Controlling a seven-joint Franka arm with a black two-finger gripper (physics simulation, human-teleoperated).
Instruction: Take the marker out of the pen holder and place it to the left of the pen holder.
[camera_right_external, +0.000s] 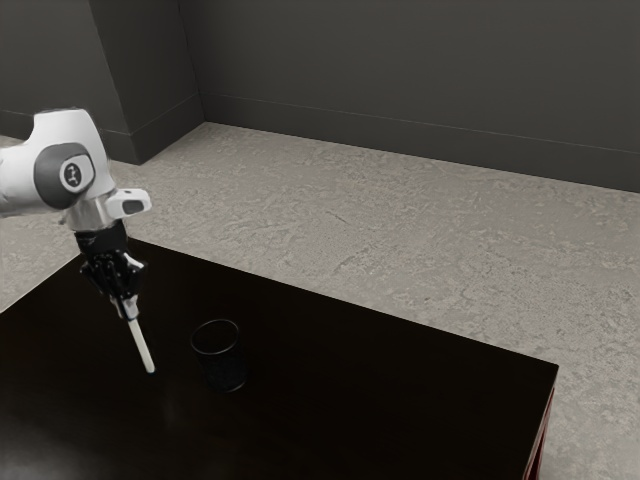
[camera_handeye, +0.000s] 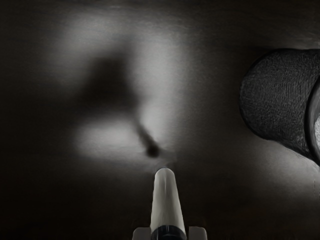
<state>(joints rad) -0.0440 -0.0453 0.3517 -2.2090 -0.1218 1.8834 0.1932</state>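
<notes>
White marker (camera_right_external: 142, 347) slanting, clear of black pen holder (camera_right_external: 226, 374), just beside it. Two-finger gripper (camera_right_external: 127, 308) closed to marker's width, holding it. Best lower slowly, ease flat onto tabletop (camera_right_external: 360, 390), release gently.

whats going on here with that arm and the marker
A robot arm has its claw shut on a pale marker, pointing down at the dark table. The marker is out of the pen holder, which stands beside it on the table. In the exterior view, the marker is to the left of the holder. It has not been let go yet, and I can't tell for sure whether its lower end touches the table.
</notes>
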